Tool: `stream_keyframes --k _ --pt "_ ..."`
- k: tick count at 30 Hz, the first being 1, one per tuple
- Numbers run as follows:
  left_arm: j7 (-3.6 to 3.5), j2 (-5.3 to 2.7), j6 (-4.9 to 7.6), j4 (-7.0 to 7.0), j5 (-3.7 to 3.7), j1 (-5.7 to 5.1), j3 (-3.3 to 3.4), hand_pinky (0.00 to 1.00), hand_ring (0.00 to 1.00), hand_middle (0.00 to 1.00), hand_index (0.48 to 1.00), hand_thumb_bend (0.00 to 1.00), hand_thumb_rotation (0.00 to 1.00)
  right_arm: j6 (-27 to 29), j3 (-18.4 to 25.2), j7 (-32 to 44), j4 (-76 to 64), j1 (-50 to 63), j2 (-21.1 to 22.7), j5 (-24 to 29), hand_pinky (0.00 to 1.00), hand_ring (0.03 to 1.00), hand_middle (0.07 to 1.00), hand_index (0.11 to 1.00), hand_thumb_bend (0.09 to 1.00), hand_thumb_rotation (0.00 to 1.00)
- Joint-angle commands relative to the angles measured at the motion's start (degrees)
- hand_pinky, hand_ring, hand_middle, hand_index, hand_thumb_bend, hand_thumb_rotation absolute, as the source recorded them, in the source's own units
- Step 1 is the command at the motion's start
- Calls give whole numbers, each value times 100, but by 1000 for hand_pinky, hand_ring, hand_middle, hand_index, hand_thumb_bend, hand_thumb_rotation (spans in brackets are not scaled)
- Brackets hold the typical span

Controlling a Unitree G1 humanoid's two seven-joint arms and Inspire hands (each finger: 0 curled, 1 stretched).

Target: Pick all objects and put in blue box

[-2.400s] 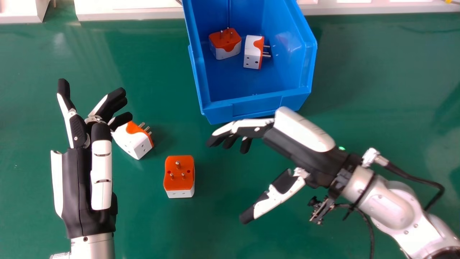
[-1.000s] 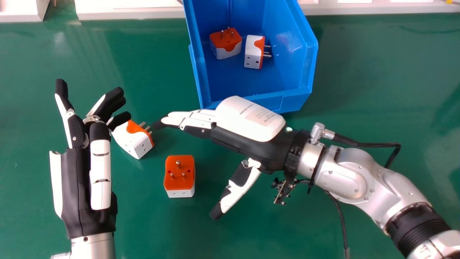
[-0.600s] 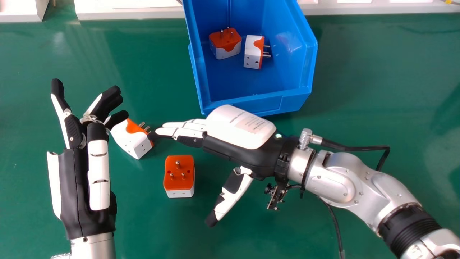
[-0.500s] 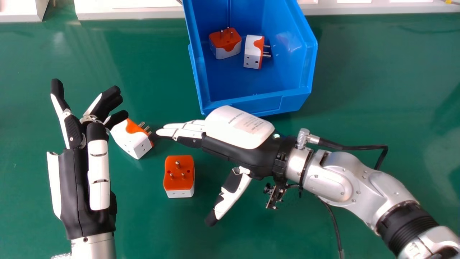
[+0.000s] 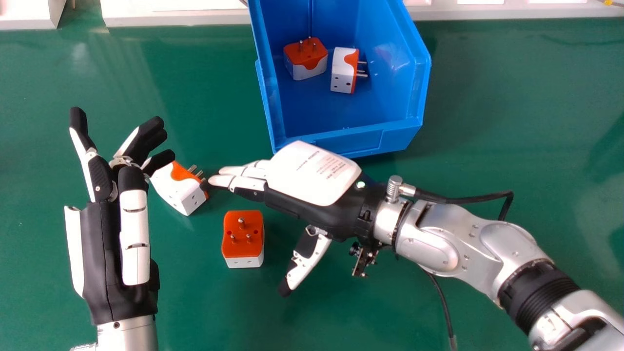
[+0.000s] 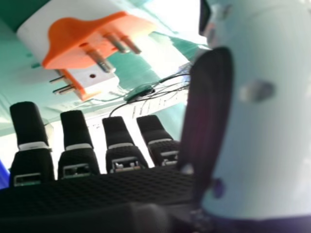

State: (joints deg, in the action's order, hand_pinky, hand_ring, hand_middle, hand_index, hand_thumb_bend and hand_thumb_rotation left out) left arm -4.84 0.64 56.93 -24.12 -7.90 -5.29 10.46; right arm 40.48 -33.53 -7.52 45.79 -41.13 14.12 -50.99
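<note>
Orange-topped adapter (image 5: 243,247) near the right hand (image 5: 314,176)

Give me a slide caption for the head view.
Right hand open beside two orange-and-white adapters, two more inside the blue box.

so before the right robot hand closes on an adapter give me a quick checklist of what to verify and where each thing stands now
1. Right robot hand open and holding nothing: ok.
2. Nearer adapter standing apart from the others, pins up: ok.
3. Right fingertips clear of the farther adapter: cannot tell; they appear right at its pin side.
4. Left robot hand clear of the farther adapter: cannot tell; its fingers overlap it in the head view.
5. Room in the blue box: ok, bare floor in front of the two adapters inside.
6. All adapters boxed: not ok, two are on the table.
</note>
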Motion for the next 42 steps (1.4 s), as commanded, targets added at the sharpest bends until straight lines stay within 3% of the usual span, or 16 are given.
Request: stream_keyframes --k 1,6,17,22,25,34,42 --pt "-16 6 78 140 -3 -35 -14 763 827 823 780 492 893 -56 -68 -181 -1 -223 -63 -49 697 831 888 897 967 295" --pt "-31 16 67 140 -1 -28 -11 763 827 822 780 492 892 -143 -177 -329 61 -281 -135 -119 701 832 889 897 970 300" --pt "20 1 74 134 78 -15 4 761 825 821 778 492 892 -299 -424 -469 308 -452 -291 -186 709 837 892 892 975 300" --pt "-9 12 86 90 19 3 -2 762 826 821 779 490 893 -405 -549 -552 369 -509 -379 -227 705 830 891 887 982 298" --pt "-14 7 66 149 11 -14 -12 762 826 821 780 488 894 -481 -627 -630 487 -563 -460 -267 705 830 891 885 984 298" --pt "-43 -2 66 146 -14 -23 -28 763 827 822 783 497 891 -510 -749 -770 918 -774 -629 -313 705 825 889 878 988 306" --pt "-126 19 95 61 -125 44 -32 764 828 822 783 496 891 -575 -787 -840 1136 -913 -786 -278 689 814 876 869 988 305"
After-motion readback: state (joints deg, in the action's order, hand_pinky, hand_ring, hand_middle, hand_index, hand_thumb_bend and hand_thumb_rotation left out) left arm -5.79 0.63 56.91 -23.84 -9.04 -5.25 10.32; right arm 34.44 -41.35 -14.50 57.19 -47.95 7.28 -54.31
